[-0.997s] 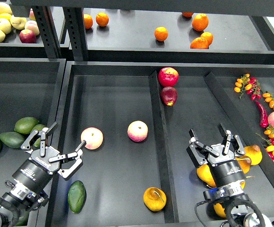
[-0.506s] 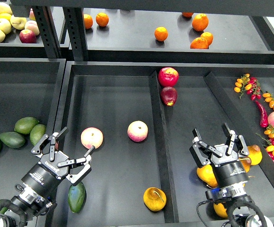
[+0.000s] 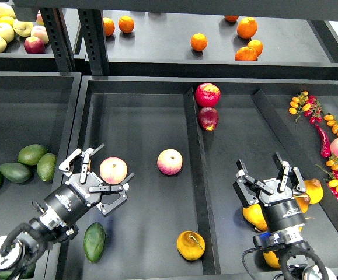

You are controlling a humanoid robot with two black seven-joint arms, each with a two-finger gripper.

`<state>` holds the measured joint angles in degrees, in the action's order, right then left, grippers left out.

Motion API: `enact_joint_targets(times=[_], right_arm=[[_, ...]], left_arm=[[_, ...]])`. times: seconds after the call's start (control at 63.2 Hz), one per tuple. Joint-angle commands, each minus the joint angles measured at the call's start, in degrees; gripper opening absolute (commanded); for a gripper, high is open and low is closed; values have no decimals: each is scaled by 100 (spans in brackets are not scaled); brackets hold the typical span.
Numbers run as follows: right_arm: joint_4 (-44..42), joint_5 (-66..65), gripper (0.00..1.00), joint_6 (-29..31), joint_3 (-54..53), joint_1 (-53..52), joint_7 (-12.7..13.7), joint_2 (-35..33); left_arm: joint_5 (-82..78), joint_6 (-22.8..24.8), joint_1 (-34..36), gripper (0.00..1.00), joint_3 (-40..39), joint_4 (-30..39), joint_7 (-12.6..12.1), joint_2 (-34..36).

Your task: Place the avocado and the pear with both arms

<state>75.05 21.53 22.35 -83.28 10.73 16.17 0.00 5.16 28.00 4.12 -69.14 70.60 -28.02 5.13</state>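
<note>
The avocado (image 3: 94,241), dark green and elongated, lies at the front left of the middle tray (image 3: 145,125). The pear (image 3: 190,245), yellow-orange with a brown blotch, lies at the front right of the same tray. My left gripper (image 3: 115,163) is open and empty, its fingers spread on either side of a pink-yellow peach (image 3: 113,170), up and right of the avocado. My right gripper (image 3: 263,169) is open and empty above yellow-orange fruits (image 3: 253,214) in the right compartment, right of the pear beyond the divider.
A second peach (image 3: 170,161) lies mid-tray. Two red fruits (image 3: 208,105) sit by the divider (image 3: 197,175). Several green avocados (image 3: 23,164) lie in the left tray. Oranges (image 3: 247,41) and apples (image 3: 5,32) are on the back shelf. Peppers and small tomatoes (image 3: 332,151) lie at right.
My left gripper has moved right and away from me, from beside the left tray edge to the peach, staying open. My right gripper has barely moved.
</note>
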Motion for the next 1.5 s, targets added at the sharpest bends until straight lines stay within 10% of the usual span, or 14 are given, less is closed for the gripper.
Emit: enact_joint_targets(times=[0.0,0.459,1.219,1.488], right_arm=[[1,1,100,6,-4,0,0,0],[-17,18,100,-143,-372,-342,-8,0],[-509,9,100,-1171,-1199,-1503,-8,0],[-808,1,100,-1259,-1322,-1749,-8,0]], left_arm=[[-24,0,651,100,585,-406,2,620],[-173,0,3295,100,3983,-670,2,2563],[-1175,-102,5776,99,7986,-829,2,2467],[-1131,-761,6329,99,8962,-1021,2,1132]])
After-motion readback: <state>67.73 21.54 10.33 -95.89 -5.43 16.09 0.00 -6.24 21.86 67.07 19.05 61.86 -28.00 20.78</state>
